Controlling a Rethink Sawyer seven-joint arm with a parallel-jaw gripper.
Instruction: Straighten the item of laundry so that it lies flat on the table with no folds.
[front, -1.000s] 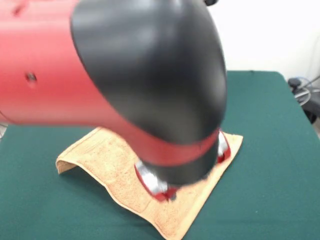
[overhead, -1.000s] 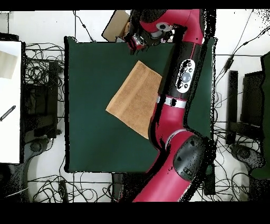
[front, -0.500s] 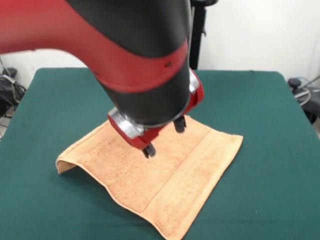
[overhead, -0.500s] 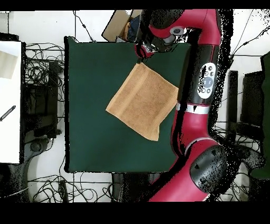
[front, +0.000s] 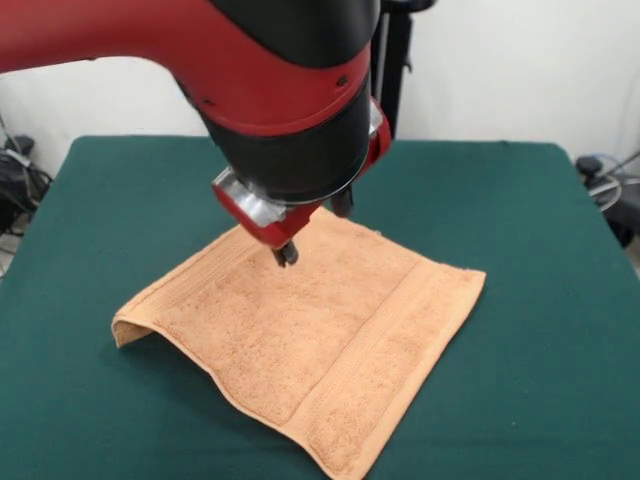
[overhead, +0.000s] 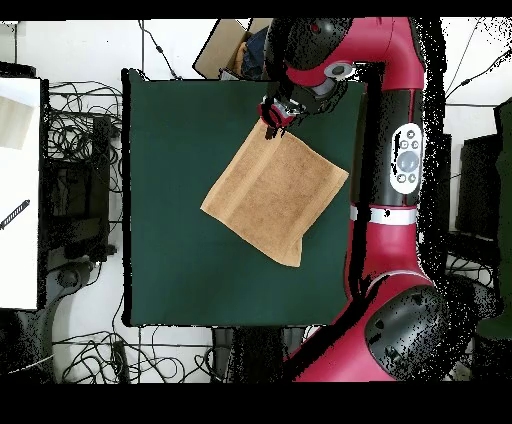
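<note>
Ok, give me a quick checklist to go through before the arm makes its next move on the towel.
1. Pincer empty: ok, its tips stand apart with nothing between them.
2. Pincer clear of the towel: ok, the lower tip hangs well above the cloth near its far corner.
3. Towel flat: not ok, in the front view its left edge arches up off the table.
4. Towel fully on the table: ok, green shows round every side in the overhead view.
5. Creases elsewhere: ok, the rest looks smooth, with a woven band visible near the right edge.
</note>
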